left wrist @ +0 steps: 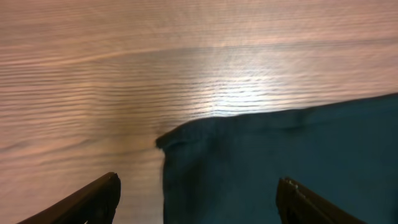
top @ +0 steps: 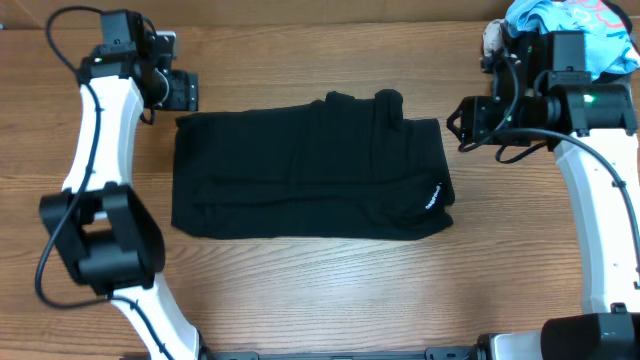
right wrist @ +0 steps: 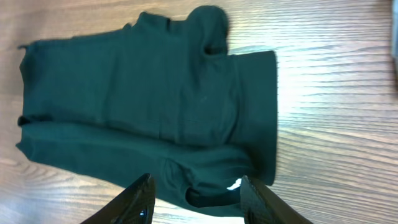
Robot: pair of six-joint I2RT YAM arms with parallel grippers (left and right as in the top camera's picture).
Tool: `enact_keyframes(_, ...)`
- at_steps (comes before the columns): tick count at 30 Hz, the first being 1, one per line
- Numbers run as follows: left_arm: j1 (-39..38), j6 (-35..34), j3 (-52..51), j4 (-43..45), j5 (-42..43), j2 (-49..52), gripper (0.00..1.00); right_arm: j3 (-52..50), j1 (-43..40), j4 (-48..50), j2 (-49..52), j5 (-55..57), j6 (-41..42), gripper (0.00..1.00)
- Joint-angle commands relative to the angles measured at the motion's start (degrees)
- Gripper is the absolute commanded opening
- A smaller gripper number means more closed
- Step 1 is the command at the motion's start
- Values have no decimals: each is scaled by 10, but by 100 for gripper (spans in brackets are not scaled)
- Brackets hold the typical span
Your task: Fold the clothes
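The black clothes (top: 310, 170) lie flat in a folded rectangle on the wooden table, with small white lettering (top: 432, 196) near the right end. My left gripper (top: 182, 92) is open and empty, hovering just past the garment's far left corner (left wrist: 171, 140). My right gripper (top: 462, 122) is open and empty, raised off the garment's far right corner. The right wrist view shows the whole garment (right wrist: 149, 106) between and beyond my open fingers (right wrist: 196, 190). The left wrist view shows my open fingers (left wrist: 199, 193) over the cloth edge.
A light blue shirt (top: 575, 25) lies bunched at the far right corner behind my right arm. Bare wooden table (top: 330, 290) runs along the front and both sides of the garment.
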Motion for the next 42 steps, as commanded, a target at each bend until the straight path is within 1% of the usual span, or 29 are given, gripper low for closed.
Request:
enact_keyframes(1, 1, 40, 7, 20, 23, 31, 82, 13, 16, 1, -3, 19, -2, 48)
enact_keyframes(5, 1, 44, 7, 46, 23, 58, 82, 13, 21, 1, -3, 19, 7, 47)
enact_keyframes(10, 2, 44, 7, 65, 20, 79, 77, 13, 21, 4, -3, 19, 13, 47)
enact_keyframes(17, 2, 49, 7, 66, -3, 111, 77, 13, 21, 5, -3, 19, 13, 46)
enact_keyframes(21, 2, 70, 7, 64, -3, 127, 78, 13, 21, 12, -3, 19, 13, 46)
enact_keyframes(24, 2, 72, 7, 65, -3, 131, 75, 13, 21, 17, -3, 19, 13, 46)
enact_keyframes(25, 2, 72, 7, 65, -3, 132, 72, 13, 21, 18, -3, 19, 13, 46)
enact_keyframes(27, 2, 72, 7, 66, -3, 132, 62, 13, 21, 20, -3, 19, 13, 46)
enact_keyframes(28, 2, 72, 7, 65, -3, 132, 55, 13, 21, 21, -3, 19, 13, 46)
enact_keyframes(29, 2, 72, 7, 63, -3, 132, 39, 13, 21, 21, -3, 19, 13, 46)
enact_keyframes(30, 2, 72, 7, 59, -4, 132, 30, 13, 21, 22, -2, 19, 13, 45)
enact_keyframes(31, 2, 72, 7, 56, -10, 132, 26, 13, 21, 22, -1, 19, 13, 42)
enact_keyframes(34, 2, 72, 7, 46, -27, 132, 23, 13, 21, 24, 3, 21, 14, 40)
enact_keyframes(42, 2, 72, 7, 37, -33, 132, 12, 13, 21, 38, 42, 30, 13, 38)
